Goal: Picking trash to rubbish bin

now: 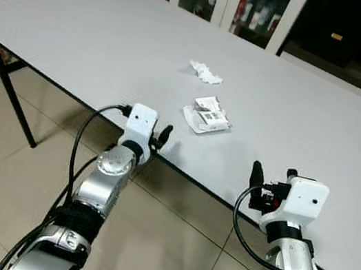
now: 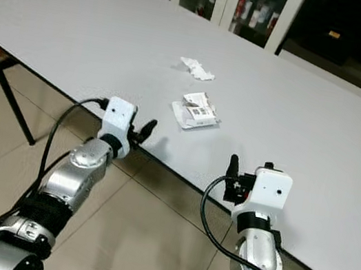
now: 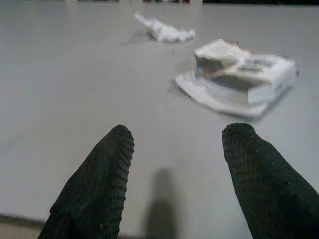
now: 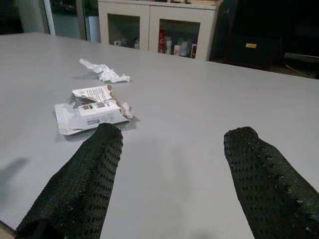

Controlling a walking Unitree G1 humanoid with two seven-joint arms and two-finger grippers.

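Torn box [image 1: 208, 114]: flattened white cardboard with printed labels, lying on the grey tabletop [image 1: 80, 26], past the near edge from both pincers.
Crumpled paper [image 1: 205, 73]: thin white wad, just beyond the torn box.
Left pincer [image 1: 162, 136]: at the tabletop edge short of the torn box, black textured fingers [image 3: 99, 184] apart, holding nothing.
Right pincer [image 4: 169, 174]: fingers apart, holding nothing, nearer the robot than the torn box.
Risk: the flat card may slide on the smooth tabletop, and loose flaps could slip from a pinch.

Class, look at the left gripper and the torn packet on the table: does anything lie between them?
Nothing visible does. The left gripper, fingers open, sits at the table's near edge, and only bare tabletop separates it from the torn packet. The crumpled paper lies beyond the packet.
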